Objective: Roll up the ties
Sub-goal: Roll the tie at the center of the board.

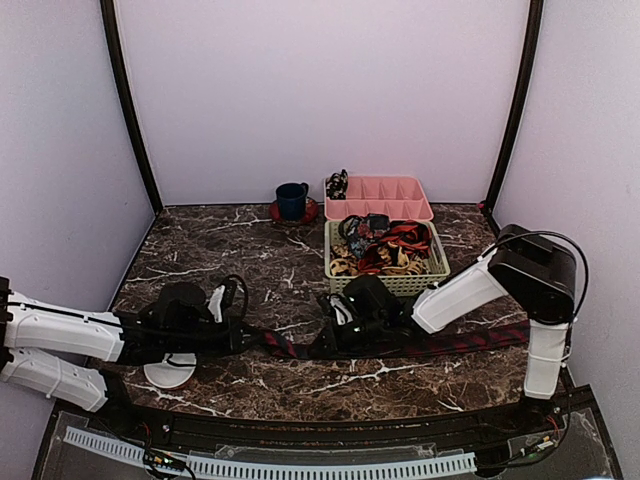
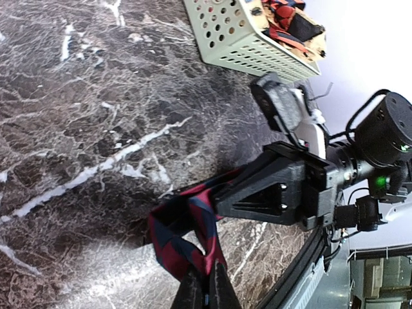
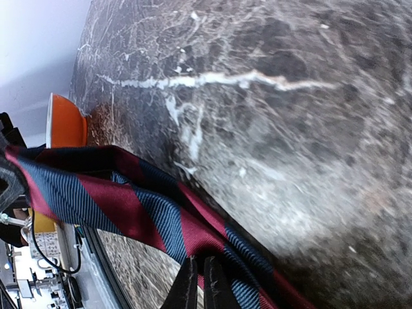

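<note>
A dark tie with red and blue diagonal stripes [image 1: 440, 343] lies stretched along the front of the marble table [image 1: 250, 260]. My left gripper [image 1: 256, 339] is shut on its left end. In the left wrist view that gripper [image 2: 206, 284] pinches a folded loop of the tie [image 2: 175, 239]. My right gripper [image 1: 333, 327] sits just to the right, low over the same tie. Its fingers [image 3: 197, 278] are shut on the striped fabric [image 3: 129, 201]. More ties [image 1: 385, 250], red-and-black and leopard-print, fill the basket.
A pale green perforated basket [image 1: 432, 275] stands behind the right gripper. Behind it sit a pink divided tray [image 1: 380, 197] and a blue cup [image 1: 292, 199] on a red saucer. A white disc [image 1: 170, 373] lies under the left arm near the front edge.
</note>
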Controlling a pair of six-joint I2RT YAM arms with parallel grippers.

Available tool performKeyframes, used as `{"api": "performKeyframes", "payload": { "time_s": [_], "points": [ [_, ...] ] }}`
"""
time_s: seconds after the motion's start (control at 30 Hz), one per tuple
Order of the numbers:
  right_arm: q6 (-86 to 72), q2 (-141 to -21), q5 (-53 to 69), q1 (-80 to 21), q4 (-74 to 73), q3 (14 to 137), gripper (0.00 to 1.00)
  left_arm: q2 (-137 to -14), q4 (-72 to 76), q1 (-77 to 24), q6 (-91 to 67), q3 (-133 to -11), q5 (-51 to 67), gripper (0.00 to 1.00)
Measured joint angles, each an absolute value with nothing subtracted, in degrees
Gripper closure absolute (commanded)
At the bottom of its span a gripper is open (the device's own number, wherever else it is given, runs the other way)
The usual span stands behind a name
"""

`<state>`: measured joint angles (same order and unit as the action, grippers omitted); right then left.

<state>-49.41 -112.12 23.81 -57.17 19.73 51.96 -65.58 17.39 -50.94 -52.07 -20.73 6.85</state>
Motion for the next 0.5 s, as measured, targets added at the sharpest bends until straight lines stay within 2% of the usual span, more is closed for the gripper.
{"api": "performKeyframes", "payload": {
  "time_s": [0.23, 0.5],
  "points": [
    [-49.8, -115.4, 23.8, -58.2, 19.7, 56.4, 0.9, -64.9, 19.4, -52.1, -49.6, -23.4, 11.7, 1.0],
    [-48.4, -110.3, 22.6, -57.8, 15.7, 53.9, 0.7, -70.3, 19.9, -53.7, -48.6, -26.3, 11.9, 1.0]
  ]
}}
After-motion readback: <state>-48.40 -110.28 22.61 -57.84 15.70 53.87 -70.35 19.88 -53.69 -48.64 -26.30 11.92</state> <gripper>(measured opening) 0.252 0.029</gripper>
